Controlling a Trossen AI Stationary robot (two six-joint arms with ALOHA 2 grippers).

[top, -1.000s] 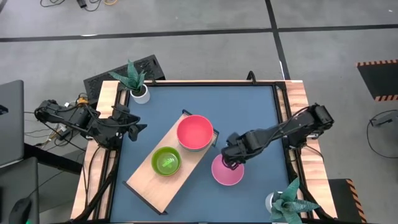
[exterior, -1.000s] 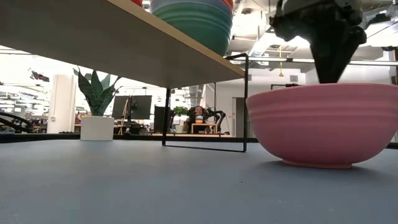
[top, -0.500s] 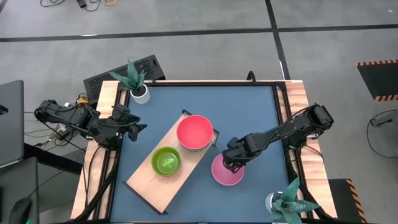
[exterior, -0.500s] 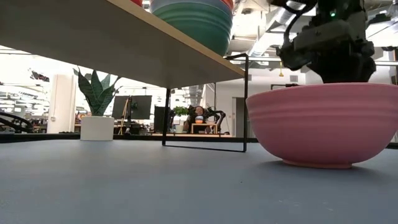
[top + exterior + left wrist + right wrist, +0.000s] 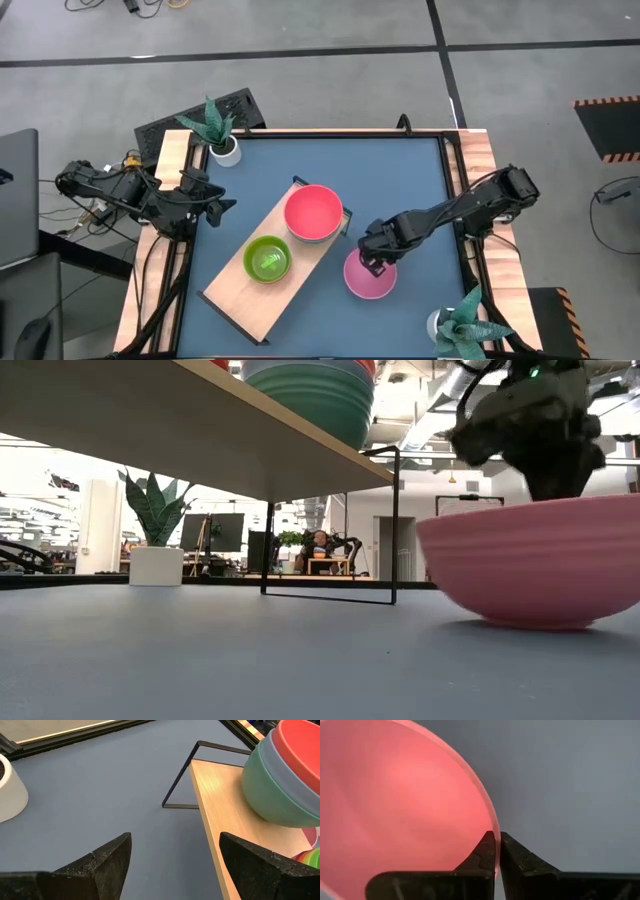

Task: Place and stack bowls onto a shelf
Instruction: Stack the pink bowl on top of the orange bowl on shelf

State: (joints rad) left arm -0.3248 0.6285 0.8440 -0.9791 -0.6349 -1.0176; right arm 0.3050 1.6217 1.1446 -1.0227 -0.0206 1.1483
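A pink bowl (image 5: 369, 278) sits on the blue tabletop to the right of the light-wood shelf (image 5: 240, 285), which lies slantwise mid-table. My right gripper (image 5: 376, 261) is shut on the bowl's rim. On the shelf's far end stands a nested stack of bowls, red on top over pale blue and teal (image 5: 280, 775). A lime bowl (image 5: 267, 259) stands on the board's middle. My left gripper (image 5: 215, 205) waits open at the table's left edge, its fingers (image 5: 107, 857) well apart. My right gripper pinches the pink bowl's rim (image 5: 492, 827) on the bowl's far side, one finger inside and one outside the wall. The fingers come from above, pointing down. The bowl (image 5: 535, 565) is upright, its base on or just above the table; I cannot tell which.
A white pot with a spiky plant (image 5: 222, 135) stands at the far left corner, another (image 5: 458, 328) at the near right corner. The shelf's dark end bracket (image 5: 330, 525) stands just left of the pink bowl. Bare blue tabletop (image 5: 400, 170) lies toward the far right.
My right gripper has come down onto the pink bowl's rim and shut on it. The bowl has shifted a little toward the table's right edge.
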